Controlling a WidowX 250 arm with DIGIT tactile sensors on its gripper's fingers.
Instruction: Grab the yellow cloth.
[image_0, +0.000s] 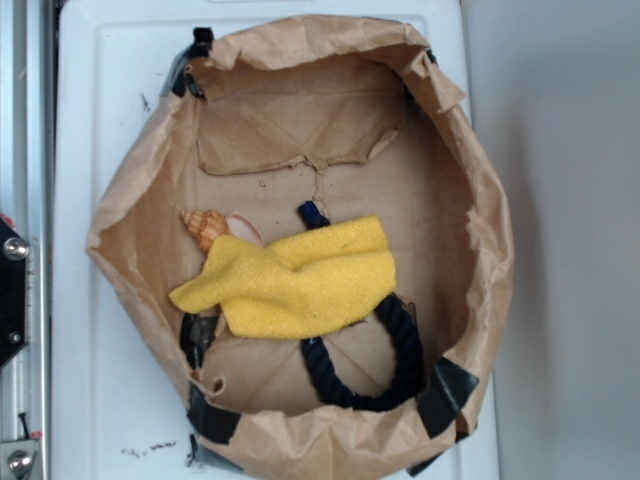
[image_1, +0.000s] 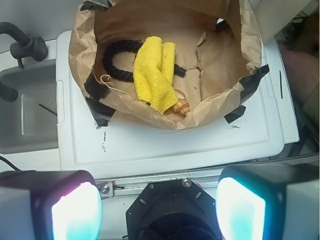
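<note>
A: Exterior view, lighting?
B: Bright, even, overhead. Soft shadow falls right of the paper bag (image_0: 480, 250) onto the grey surface. White table (image_0: 100, 100) near washed out; low resolution, mild blur throughout.

A: Colour rendering?
B: Yellow cloth (image_0: 300, 285) saturated, weave faintly legible. Dark rope (image_0: 400, 350) loses detail in its blacks.

A: Wrist view?
B: Sharper at centre. The gripper (image_1: 157, 212) is out of focus at the bottom edge, its jaws' pads glowing cyan-white with a pink fringe. Corners dim; straight edges bow slightly, wide-lens distortion.
</note>
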